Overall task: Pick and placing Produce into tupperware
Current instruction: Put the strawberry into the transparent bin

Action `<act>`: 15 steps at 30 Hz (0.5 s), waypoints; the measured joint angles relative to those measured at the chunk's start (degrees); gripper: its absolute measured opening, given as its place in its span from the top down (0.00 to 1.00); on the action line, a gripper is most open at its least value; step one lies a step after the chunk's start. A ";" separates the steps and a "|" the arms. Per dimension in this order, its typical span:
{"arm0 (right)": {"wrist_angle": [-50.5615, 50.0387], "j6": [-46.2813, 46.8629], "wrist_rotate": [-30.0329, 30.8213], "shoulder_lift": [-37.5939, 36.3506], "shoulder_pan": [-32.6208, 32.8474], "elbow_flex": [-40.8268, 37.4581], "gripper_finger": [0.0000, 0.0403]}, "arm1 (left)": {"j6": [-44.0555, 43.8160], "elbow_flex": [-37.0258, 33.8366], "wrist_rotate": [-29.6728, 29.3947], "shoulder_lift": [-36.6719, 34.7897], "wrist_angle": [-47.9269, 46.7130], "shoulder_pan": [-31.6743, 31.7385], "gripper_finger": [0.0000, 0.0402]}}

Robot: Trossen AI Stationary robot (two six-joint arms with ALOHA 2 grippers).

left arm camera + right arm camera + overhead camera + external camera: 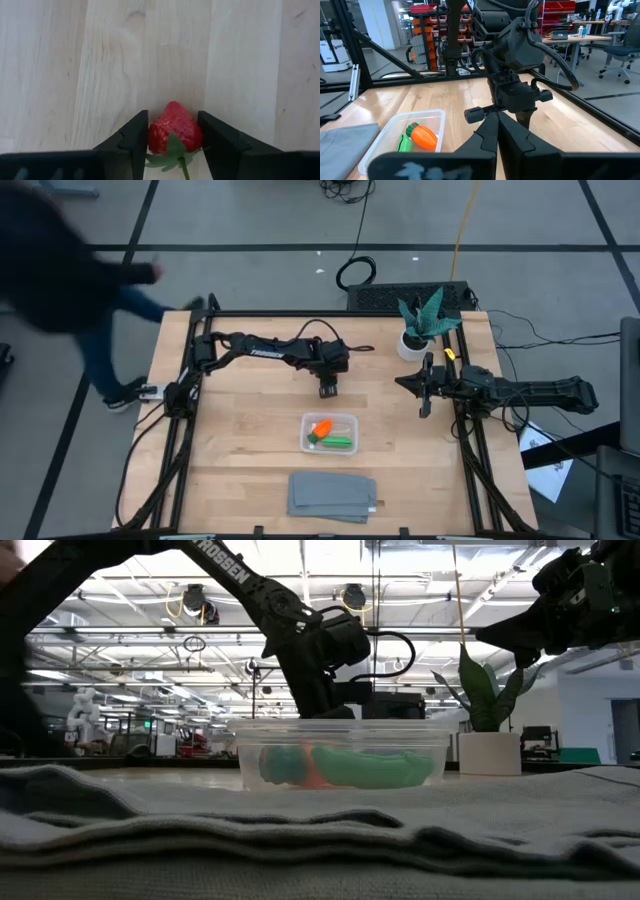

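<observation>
My left gripper [172,145] is down at the table [240,430], on the side of the tupperware [329,433] away from the grey cloth [333,495]. The strawberry [174,134] lies on the wood squarely between my two fingers [134,145], its tip pointing away from my wrist and its green leaves toward it. Both fingers stand right against its sides; I cannot tell whether they are pressing it or only touching. The strawberry rests on the table, not lifted.

The tupperware sits near the table's middle, between my left gripper and the cloth. Inside it lie the orange carrot [322,429] and the green piece [338,443], side by side.

My right gripper [424,387] hangs above the table near the potted plant [422,325], fingers closed together, holding nothing.
</observation>
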 joint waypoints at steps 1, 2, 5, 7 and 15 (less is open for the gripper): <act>0.00 0.00 0.00 0.00 -0.02 0.00 1.00 | 0.13 0.00 -0.01 0.00 -0.01 0.01 0.61; 0.02 0.00 0.00 0.00 -0.02 0.00 1.00 | 0.28 0.00 -0.01 -0.02 -0.03 0.02 0.60; 0.02 0.00 0.00 -0.02 0.00 0.00 1.00 | 0.86 0.00 -0.27 -0.40 -0.59 0.05 0.59; 0.02 0.00 0.00 0.00 -0.01 0.00 1.00 | 0.98 -0.15 -0.99 -1.31 -1.82 0.08 0.59; 0.21 -0.02 0.01 0.11 -0.02 0.00 1.00 | 1.30 -0.11 -2.02 -7.21 -4.03 0.16 0.58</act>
